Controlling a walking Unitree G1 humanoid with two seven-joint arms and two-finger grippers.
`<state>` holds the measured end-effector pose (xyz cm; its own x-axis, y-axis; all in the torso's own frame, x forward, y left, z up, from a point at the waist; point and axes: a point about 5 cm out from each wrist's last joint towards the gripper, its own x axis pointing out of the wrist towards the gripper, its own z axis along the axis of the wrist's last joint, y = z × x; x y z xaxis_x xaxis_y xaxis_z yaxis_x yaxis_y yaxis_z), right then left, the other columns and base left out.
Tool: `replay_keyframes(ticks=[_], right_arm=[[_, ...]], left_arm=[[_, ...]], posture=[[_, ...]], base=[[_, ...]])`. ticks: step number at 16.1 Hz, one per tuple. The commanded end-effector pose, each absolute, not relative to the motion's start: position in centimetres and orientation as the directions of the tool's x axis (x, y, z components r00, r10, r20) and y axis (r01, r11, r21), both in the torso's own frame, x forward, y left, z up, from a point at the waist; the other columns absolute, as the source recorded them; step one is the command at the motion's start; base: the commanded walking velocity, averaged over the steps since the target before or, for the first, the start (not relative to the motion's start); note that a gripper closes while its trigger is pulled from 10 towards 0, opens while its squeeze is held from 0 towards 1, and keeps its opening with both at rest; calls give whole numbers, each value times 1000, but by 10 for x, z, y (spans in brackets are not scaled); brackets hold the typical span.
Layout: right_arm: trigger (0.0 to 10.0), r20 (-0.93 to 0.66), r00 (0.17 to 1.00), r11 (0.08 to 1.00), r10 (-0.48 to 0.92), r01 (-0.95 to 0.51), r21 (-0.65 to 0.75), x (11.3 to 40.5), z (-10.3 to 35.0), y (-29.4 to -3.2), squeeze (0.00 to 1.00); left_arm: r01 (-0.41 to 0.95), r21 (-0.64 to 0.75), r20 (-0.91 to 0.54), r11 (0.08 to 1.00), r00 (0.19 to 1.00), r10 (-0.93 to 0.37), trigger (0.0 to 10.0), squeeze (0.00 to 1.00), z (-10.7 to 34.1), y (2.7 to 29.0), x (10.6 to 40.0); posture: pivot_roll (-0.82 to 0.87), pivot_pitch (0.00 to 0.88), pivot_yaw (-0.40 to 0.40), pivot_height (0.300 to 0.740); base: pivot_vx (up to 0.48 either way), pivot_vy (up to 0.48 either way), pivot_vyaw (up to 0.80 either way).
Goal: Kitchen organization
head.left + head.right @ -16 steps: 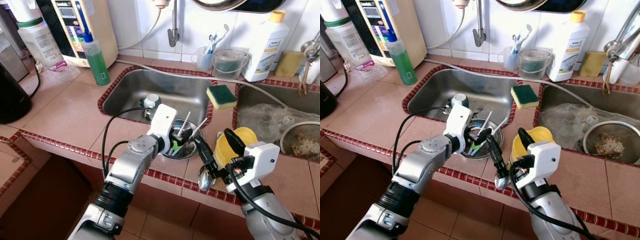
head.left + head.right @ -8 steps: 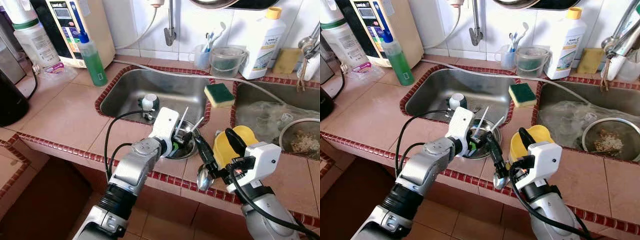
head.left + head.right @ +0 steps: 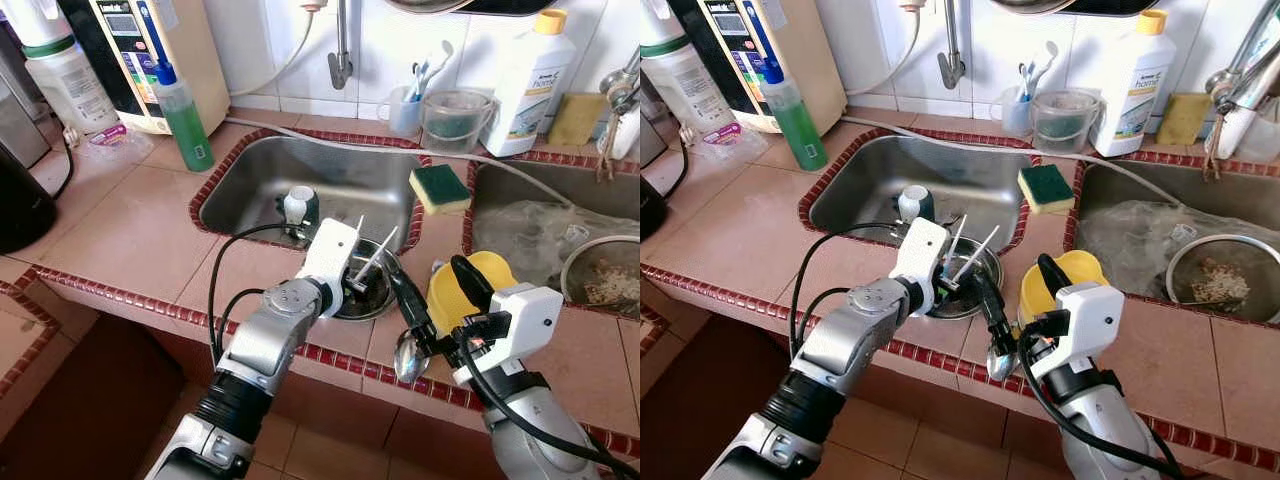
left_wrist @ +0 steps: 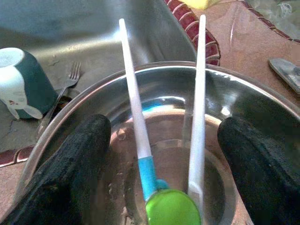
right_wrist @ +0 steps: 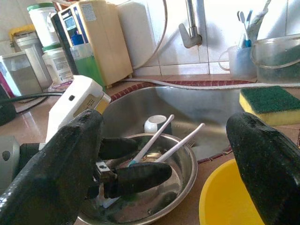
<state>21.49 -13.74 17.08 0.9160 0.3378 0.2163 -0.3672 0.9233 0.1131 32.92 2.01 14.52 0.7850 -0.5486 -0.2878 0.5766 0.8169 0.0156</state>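
Near the middle of the left eye view, a steel bowl [image 3: 365,290] sits on the tiled worktop [image 3: 130,230] at the front lip of the sink [image 3: 320,180]. Two white-handled utensils [image 3: 372,262] stand in it, their long axes slanting up and toward the upper right. The left pincer [image 3: 352,283] reaches into the bowl from the lower left on a bent silver arm, fingers spread apart on either side of the handles. The right pincer [image 3: 430,300] hovers at centre right, fingers wide apart, just beside a yellow bowl [image 3: 470,285]. A spoon [image 3: 408,352] shows just below it; whether it is held I cannot tell. A green-and-yellow sponge [image 3: 441,190] lies on the divider between the basins. A green bottle [image 3: 183,110] stands at upper left, a white bottle [image 3: 530,80] at upper right; its label is too small to read.

From the right eye view, the scene is the same.

Looking along the left wrist view, both black fingers [image 4: 65,173] sit inside the bowl's rim, apart, with the two handles between them. One handle ends in a blue collar and green head [image 4: 171,208] at lower centre. A cup [image 4: 21,84] lies in the sink at left, a fork [image 4: 61,96] beside it.

Across the right wrist view, the fingers [image 5: 51,168] frame the picture, wide apart, with the bowl and left pincer at lower centre.
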Motion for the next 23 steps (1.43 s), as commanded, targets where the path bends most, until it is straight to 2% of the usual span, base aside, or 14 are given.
replay_keyframes(ticks=[1, 2, 3, 5, 7, 22, 23], right_arm=[[10000, 232, 906, 916, 353, -385, 112, 214, 173, -133, 0], [10000, 233, 906, 916, 353, -386, 111, 215, 173, -133, 0], [10000, 234, 905, 916, 354, -386, 109, 215, 173, -134, 0], [10000, 236, 904, 916, 355, -387, 107, 215, 174, -134, 0], [10000, 238, 904, 916, 356, -388, 104, 216, 174, -134, 0], [10000, 241, 906, 918, 348, -381, 107, 216, 177, -137, 0], [10000, 240, 905, 918, 351, -383, 104, 217, 177, -137, 0]], left_arm=[[577, 27, -278, 816, 789, -548, 9490, 0, 147, 21, 328], [583, 27, -276, 812, 785, -554, 6980, 0, 147, 21, 327], [586, 22, -275, 810, 782, -559, 6784, 0, 147, 20, 327], [607, 14, -262, 795, 769, -583, 2314, 0, 147, 18, 324], [608, 21, -265, 794, 769, -582, 0, 0, 146, 18, 324], [600, 24, -305, 800, 766, -565, 0, 0, 141, 26, 325], [598, 27, -305, 801, 768, -563, 824, 0, 141, 26, 325]], posture=[[-274, 102, 134, 740], [-276, 99, 134, 740], [-276, 98, 134, 740], [-276, 97, 134, 740], [-276, 96, 135, 740], [-265, 125, 132, 740], [-264, 123, 128, 740]], base=[[0, 0, 0], [0, 0, 0], [0, 0, 0], [0, 0, 0], [0, 0, 0], [0, 0, 0], [0, 0, 0]])
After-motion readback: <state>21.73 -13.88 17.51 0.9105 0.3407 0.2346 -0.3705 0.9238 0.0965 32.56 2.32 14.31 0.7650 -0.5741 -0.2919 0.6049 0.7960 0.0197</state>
